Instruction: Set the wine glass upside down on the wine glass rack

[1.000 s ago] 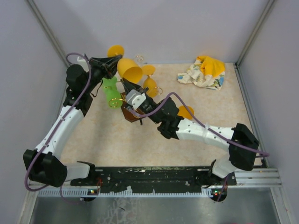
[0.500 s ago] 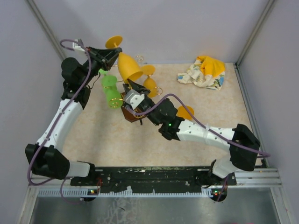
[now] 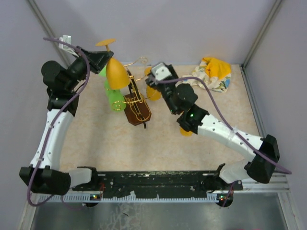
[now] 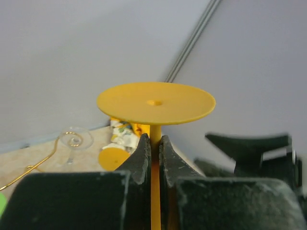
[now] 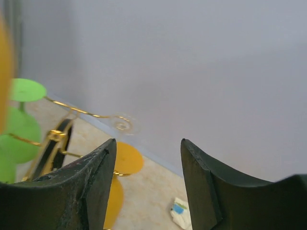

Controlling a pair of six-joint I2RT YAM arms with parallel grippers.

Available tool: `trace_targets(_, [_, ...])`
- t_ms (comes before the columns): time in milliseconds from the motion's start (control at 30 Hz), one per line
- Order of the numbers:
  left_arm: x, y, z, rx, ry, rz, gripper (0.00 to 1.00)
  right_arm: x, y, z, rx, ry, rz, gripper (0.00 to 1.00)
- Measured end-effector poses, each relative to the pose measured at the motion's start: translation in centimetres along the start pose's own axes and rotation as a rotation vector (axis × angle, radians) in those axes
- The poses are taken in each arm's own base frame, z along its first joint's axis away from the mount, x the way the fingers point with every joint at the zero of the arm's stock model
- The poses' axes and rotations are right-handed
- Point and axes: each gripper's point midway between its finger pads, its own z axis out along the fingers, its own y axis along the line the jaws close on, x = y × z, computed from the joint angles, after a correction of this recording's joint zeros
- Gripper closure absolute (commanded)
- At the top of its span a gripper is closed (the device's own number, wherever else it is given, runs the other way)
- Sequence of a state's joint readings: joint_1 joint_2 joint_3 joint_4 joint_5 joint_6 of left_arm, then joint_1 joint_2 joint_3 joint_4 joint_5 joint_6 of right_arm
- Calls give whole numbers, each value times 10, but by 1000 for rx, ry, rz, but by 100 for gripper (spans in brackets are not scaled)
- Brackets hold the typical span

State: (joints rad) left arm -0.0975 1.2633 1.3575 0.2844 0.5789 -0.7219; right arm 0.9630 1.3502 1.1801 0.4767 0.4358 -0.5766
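An orange wine glass point(image 3: 116, 73) hangs upside down, foot up, over the left side of the wine glass rack point(image 3: 137, 109), a gold wire stand on a dark brown base. My left gripper point(image 3: 102, 56) is shut on its thin stem just under the round foot point(image 4: 156, 102); in the left wrist view both fingers of the left gripper point(image 4: 154, 140) press on the stem. My right gripper point(image 5: 148, 142) is open and holds nothing. It is raised in front of the rack's right side point(image 3: 152, 76), facing the back wall.
A green glass point(image 3: 114, 98) and another orange glass point(image 3: 154, 91) hang on the rack. An orange glass point(image 3: 185, 130) lies on the table under my right forearm. A yellow and white cloth point(image 3: 210, 74) is bunched at the back right. Walls close off three sides.
My left arm lifted the orange glass and turned it bowl down above the rack. My right gripper opened, left the rack's base and moved toward the back right.
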Motion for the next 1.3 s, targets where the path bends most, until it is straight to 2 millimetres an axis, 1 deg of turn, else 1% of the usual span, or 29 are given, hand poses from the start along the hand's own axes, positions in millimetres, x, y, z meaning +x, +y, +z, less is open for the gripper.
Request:
trace_targets(100, [2,-14,-19,16,9,157,100,11,-39,7,99,76,37,42])
trace_targets(167, [-3,-29,-31,38,-3,251,100,17,-57,8,148,115,60,41])
trace_targets(267, [-14,-62,-47,118,-22,353,100,26,-70,10,187,166,88,39])
trace_targets(367, [-14,-94,-57,228,-14,378,100,41,-74,10,218,230,90,33])
trace_targets(433, [-6,-110,-64,297,2,367,100,53,-74,9,223,274,90,17])
trace_targets(467, [2,-114,-68,327,16,357,100,59,-73,9,223,294,96,11])
trace_targets(500, [11,-117,-71,350,30,348,100,64,-72,9,219,311,104,6])
trace_targets(533, [23,-118,-74,368,49,333,100,68,-72,9,214,327,112,2])
trace_targets(567, [36,-119,-78,384,70,319,100,71,-74,9,214,339,121,1])
trace_targets(667, [70,-123,-87,427,124,282,100,74,-87,15,237,368,144,1])
trace_targets(733, [88,-132,-92,468,152,267,100,73,-96,20,257,379,157,1])
trace_targets(833, [105,-150,-99,531,163,269,100,72,-106,25,280,392,179,1])
trace_targets(867, [107,-153,-101,542,163,272,100,73,-109,26,286,398,183,1])
trace_targets(933, [116,-161,-108,570,150,281,100,78,-112,24,295,416,191,1])
trace_targets(1000, [132,-164,-118,592,147,278,100,84,-114,22,300,436,190,1])
trace_targets(1100, [161,-157,-129,590,152,270,100,94,-115,21,305,463,188,1])
trace_targets(1200, [187,-139,-135,540,160,284,100,101,-115,20,304,485,183,1])
trace_targets(1233, [193,-133,-136,519,159,294,100,102,-115,20,304,489,181,1])
trace_targets(1300, [196,-124,-138,488,135,320,100,103,-114,19,303,493,179,1])
